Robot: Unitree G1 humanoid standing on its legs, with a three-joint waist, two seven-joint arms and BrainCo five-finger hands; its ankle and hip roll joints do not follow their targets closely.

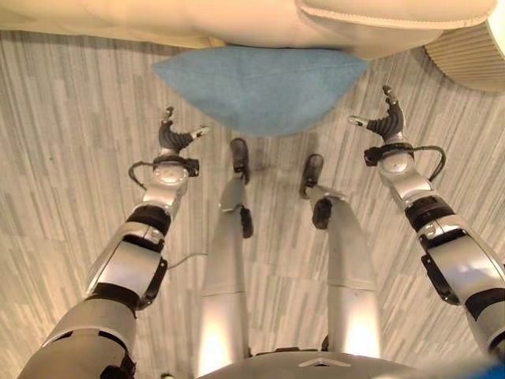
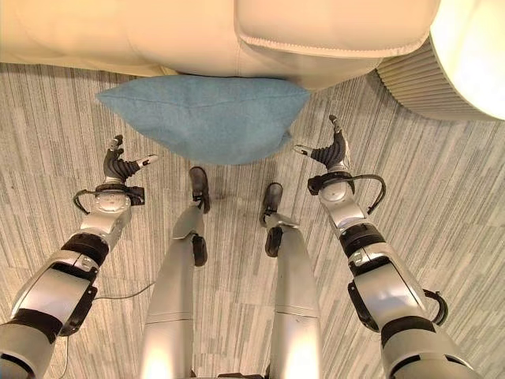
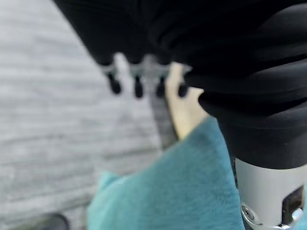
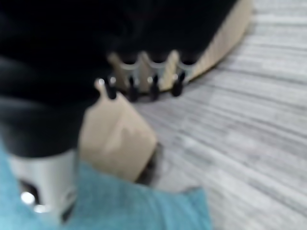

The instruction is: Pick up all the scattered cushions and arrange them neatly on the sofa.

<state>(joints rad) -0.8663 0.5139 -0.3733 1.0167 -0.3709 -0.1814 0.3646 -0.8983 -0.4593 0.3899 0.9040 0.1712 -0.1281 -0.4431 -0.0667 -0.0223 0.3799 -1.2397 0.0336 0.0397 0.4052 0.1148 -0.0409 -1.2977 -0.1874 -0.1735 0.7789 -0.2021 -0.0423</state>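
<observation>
cushion: blue cushion point(image 2: 201, 117) lay on floor point(image 2: 442, 197) against sofa point(image 2: 237, 35) base, not picked up
left robot hand point(image 1: 175, 136): fingers apart, empty, beside cushion
right robot hand point(image 1: 384, 118): same
progress: none placed yet

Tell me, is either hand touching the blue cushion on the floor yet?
Apart. In the left eye view, bare floor shows between the left hand and the blue cushion, and likewise between the right hand and the cushion's other corner.
</observation>
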